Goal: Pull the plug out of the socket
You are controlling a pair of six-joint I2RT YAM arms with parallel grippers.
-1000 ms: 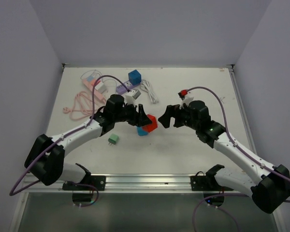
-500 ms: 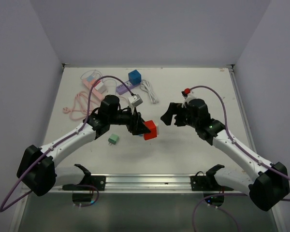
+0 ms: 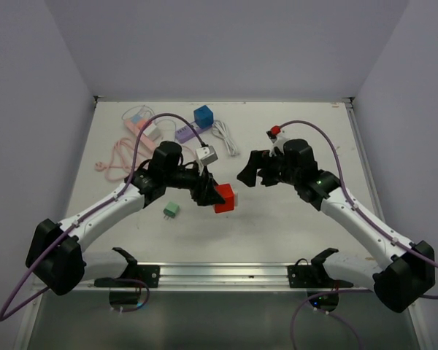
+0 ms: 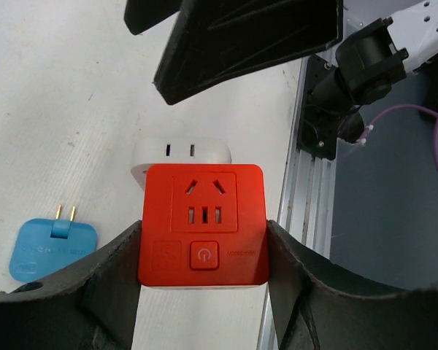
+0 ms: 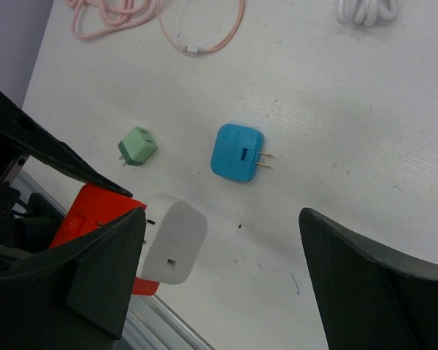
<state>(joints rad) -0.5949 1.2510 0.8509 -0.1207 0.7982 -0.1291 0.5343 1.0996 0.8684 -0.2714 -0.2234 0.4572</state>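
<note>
Left end effector point(image 3: 210, 191): its two dark fingers are closed on the left and right edges of the red socket point(image 4: 203, 224), a part-open grip with the socket clamped between them.
Red socket: held over the middle of the surface point(image 3: 292, 219), between the two arms. In the left wrist view its red face is turned to the camera, showing pin holes and a square power button below them.
White block point(image 4: 179, 153): shows just behind the top edge of the red socket, with two slots on it. In the right wrist view it sits right against the socket; I cannot tell whether the two are one piece.
Blue plug point(image 5: 237, 152): free of the socket, lying flat on the surface with its two metal prongs bare. It touches neither the socket nor either end effector. The top view does not show it.
Right end effector point(image 5: 220, 219): fingers spread wide with nothing between them. It hangs above the surface, facing the socket and close to it but not touching.
Green plug point(image 3: 171, 210): a small one on the surface, near the blue plug and beside the left arm.
Far side of the surface: a blue cube adapter point(image 3: 203, 116), a purple power strip point(image 3: 188, 133), a coiled white cable point(image 3: 225, 137) and a looped pink cable point(image 3: 120, 157), all well apart from the socket.
</note>
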